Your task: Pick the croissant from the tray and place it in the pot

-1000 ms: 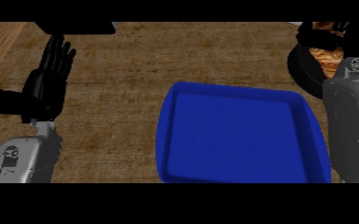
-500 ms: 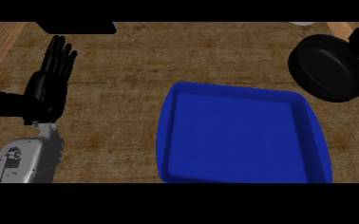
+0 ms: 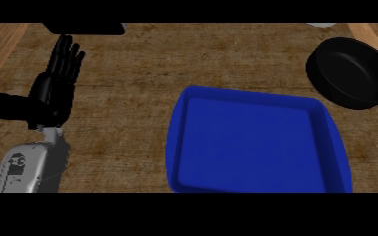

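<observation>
Brown wooden counter (image 3: 133, 70) fills the head view, with the blue tray (image 3: 177, 145) low at centre-right and the black pot (image 3: 347, 72) at the right edge; no croissant shows on the tray or anywhere else, so its place cannot be told. The left hand (image 3: 55, 87) rests at the left, fingers straight and slightly apart, and the right hand is out of view. If the croissant still has to be released, it should probably be let go squarely over the pot's opening; no writing or label is legible.

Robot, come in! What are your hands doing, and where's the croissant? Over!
Left hand open, resting at left. Right hand out of view. Blue tray bare; no croissant visible. Black pot at right, inside looks empty. Nothing in the way.
</observation>
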Robot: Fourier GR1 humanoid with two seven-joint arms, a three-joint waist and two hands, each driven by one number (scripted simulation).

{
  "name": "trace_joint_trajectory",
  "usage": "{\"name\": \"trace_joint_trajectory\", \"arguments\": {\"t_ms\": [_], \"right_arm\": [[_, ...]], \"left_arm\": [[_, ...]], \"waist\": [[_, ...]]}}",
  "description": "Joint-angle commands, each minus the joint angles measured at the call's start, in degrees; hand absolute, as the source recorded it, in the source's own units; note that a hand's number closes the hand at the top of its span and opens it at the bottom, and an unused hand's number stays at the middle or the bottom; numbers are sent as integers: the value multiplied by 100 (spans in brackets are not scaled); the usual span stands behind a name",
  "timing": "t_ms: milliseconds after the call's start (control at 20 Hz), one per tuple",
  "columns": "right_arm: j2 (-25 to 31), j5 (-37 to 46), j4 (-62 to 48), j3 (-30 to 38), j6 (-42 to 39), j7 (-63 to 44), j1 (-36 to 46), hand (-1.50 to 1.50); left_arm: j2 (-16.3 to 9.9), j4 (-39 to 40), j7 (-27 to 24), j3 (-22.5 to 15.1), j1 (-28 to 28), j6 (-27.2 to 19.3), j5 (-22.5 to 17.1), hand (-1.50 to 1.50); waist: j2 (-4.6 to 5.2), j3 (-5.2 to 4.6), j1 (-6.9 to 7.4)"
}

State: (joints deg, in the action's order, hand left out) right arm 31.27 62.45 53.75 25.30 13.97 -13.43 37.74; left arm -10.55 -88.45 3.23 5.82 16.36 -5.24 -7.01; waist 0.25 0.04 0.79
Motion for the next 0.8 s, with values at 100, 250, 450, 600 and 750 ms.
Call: {"name": "trace_joint_trajectory", "arguments": {"t_ms": [100, 250, 450, 600, 750], "right_arm": [[13, -733, -1149, 518, -339, 181, 285, 150], [-10, -1075, -1837, 668, -262, 907, 289, -150], [229, -1229, -2306, 568, -530, 1499, 798, -150], [168, -1635, -2107, 833, -163, 2273, 491, -150], [-70, -2042, -2117, 1130, 137, 2414, 763, -150]], "left_arm": [[20, -195, 406, -106, 229, -142, 92, 0], [95, -144, 79, -104, 42, -147, 152, 0], [137, -7, -209, -19, -117, -36, 66, 0], [-46, 408, -155, 159, 199, 61, 14, 0], [-70, 230, -149, 157, 17, 173, -67, 0]], "waist": [[3, 9, 36], [26, 10, 68], [13, 4, 52], [8, 3, -38], [9, 4, 1]]}}
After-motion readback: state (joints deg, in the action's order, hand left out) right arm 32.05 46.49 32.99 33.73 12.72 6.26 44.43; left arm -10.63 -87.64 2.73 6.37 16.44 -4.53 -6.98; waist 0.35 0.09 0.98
